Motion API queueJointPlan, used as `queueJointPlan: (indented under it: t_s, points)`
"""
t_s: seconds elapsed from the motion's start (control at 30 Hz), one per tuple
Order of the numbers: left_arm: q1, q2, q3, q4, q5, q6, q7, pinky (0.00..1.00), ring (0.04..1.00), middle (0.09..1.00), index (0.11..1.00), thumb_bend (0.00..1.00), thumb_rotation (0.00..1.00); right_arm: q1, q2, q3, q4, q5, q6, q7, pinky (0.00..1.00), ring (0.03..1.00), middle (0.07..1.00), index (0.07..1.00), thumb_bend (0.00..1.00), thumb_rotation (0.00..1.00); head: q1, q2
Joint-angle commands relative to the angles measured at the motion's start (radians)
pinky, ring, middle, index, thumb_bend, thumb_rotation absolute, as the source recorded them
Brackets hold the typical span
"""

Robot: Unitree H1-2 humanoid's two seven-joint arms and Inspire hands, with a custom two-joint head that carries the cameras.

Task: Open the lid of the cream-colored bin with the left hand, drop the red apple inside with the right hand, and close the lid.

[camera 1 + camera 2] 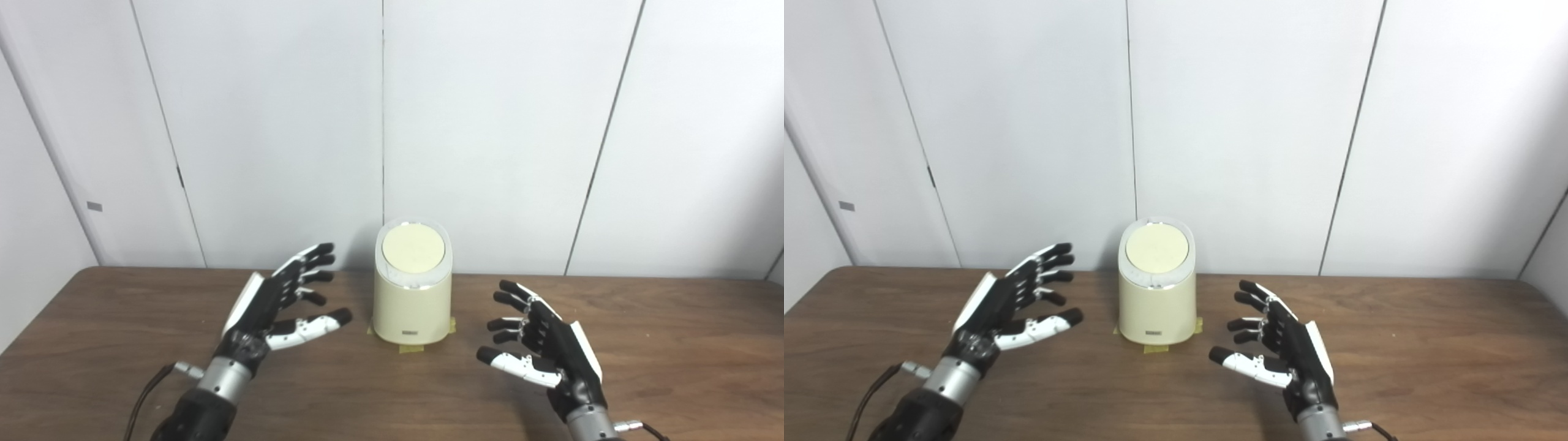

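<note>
Cream-colored bin (412, 294) stands upright at the centre of the frame, toward the far edge of the wooden table (674, 343), close to the white panelled wall (490, 122). Its round lid (413, 248) lies shut and slopes toward the camera, framed by a pale rim. Strips of yellowish tape (409, 349) show at the foot of the bin, against the tabletop.

Lower left of the frame holds the left hand (269, 306), spread with its fingers apart and gripping nothing. Its palm faces the bin and its dark fingertips (323, 248) point toward the upper right. The thumb reaches toward the bin's lower left side but stays apart from it. A cable (144, 392) runs from its wrist to the bottom edge.

Lower right of the frame holds the right hand (545, 343), likewise spread and empty, its palm turned toward the bin and its fingers pointing to the left. It sits near the bin's right side without touching it, somewhat lower in the picture than the left hand.

The bin lies between the two hands. No red apple is visible in either view.
</note>
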Motion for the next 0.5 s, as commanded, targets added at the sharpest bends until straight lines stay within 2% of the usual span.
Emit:
queueJointPlan:
  t_s: [0.0,0.1,0.27,0.47]
  points:
    - [0.000,0.009,0.004,0.017,-0.038,-0.061,0.016,0.63,0.720,0.800,0.863,0.81,0.30,-0.025,0.004,-0.006,-0.029,0.012,-0.038,-0.006,0.54,0.629,0.794,0.810,0.84,0.22,-0.001,0.002]
    - [0.028,0.009,0.002,0.054,-0.060,-0.099,0.021,0.60,0.678,0.769,0.842,0.81,0.28,-0.022,0.005,-0.006,-0.027,0.014,-0.046,-0.007,0.54,0.630,0.796,0.812,0.84,0.21,-0.006,0.002]
    - [0.060,0.003,-0.001,0.110,-0.072,-0.163,0.029,0.57,0.680,0.776,0.832,0.79,0.29,-0.010,0.011,-0.007,-0.042,0.011,-0.043,-0.016,0.54,0.635,0.797,0.811,0.84,0.20,-0.015,0.006]
    - [0.075,0.008,-0.013,0.137,-0.078,-0.189,0.033,0.58,0.687,0.784,0.836,0.78,0.29,-0.001,0.010,-0.010,-0.055,0.012,-0.037,-0.018,0.56,0.641,0.793,0.807,0.85,0.20,-0.022,0.011]
